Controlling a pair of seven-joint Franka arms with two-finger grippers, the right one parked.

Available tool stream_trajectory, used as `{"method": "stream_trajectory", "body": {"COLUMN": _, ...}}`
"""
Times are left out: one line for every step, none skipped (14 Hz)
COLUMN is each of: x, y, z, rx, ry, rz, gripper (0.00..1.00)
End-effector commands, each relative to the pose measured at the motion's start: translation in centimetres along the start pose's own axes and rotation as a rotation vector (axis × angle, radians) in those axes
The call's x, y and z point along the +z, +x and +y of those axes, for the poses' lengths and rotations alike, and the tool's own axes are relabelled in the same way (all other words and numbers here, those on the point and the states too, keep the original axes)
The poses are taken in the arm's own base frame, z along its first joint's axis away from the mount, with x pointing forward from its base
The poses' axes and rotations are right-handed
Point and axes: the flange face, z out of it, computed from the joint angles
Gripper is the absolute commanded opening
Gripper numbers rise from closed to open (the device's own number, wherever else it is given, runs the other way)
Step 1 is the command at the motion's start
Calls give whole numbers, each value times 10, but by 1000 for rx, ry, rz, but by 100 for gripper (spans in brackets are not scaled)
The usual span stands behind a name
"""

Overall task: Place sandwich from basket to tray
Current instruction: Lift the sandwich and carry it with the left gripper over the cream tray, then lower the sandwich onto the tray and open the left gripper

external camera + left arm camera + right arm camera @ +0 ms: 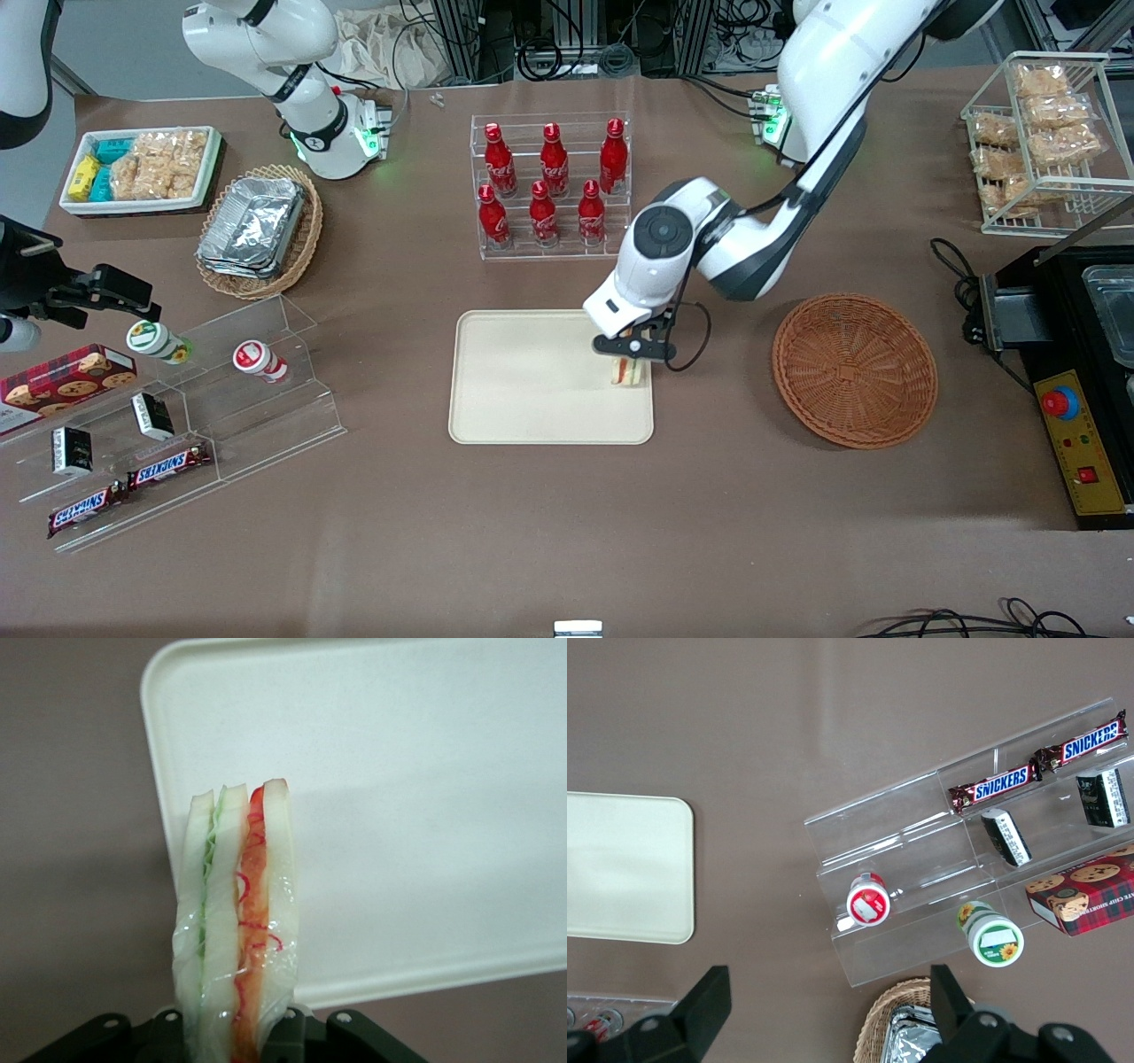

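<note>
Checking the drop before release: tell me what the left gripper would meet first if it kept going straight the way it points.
The gripper, shut on the sandwich, points down at the tray. Going straight on, the sandwich's lower edge would likely meet the tray near its edge toward the basket. The remaining gap is unclear.

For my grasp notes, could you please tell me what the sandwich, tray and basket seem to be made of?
The sandwich, held in the gripper over the tray: soft white bread, wrapped in glossy, crinkled clear film.
The tray: probably matte cream plastic, smooth with a moulded low rim.
The basket: reddish-brown woven wicker, with ribbed strands circling its middle.
</note>
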Motion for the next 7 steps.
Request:
{"method": "stream_trajectory", "body": {"x": 10, "y": 16, "z": 9, "rx": -38, "ry": 24, "rz": 36, "gripper": 3}}
{"method": "stream_trajectory", "body": {"x": 20, "y": 17, "z": 9, "rx": -53, "ry": 29, "rz": 31, "gripper": 31}}
{"method": "stream_trajectory", "body": {"x": 27, "y": 21, "z": 8, "rx": -59, "ry": 30, "rz": 35, "gripper": 98}}
{"method": "stream_trajectory", "body": {"x": 29, "y": 21, "z": 8, "rx": -49, "ry": 41, "rz": 47, "gripper": 100}}
{"method": "stream_trajectory", "body": {"x": 26, "y": 22, "z": 9, "rx": -55, "ry": 45, "rz": 57, "gripper": 100}}
{"method": "stream_trajectory", "body": {"x": 21, "y": 23, "z": 9, "rx": -78, "ry": 45, "rz": 63, "gripper": 100}}
{"method": "stream_trajectory", "body": {"x": 10, "y": 25, "z": 9, "rx": -144, "ry": 33, "rz": 73, "gripper": 100}}
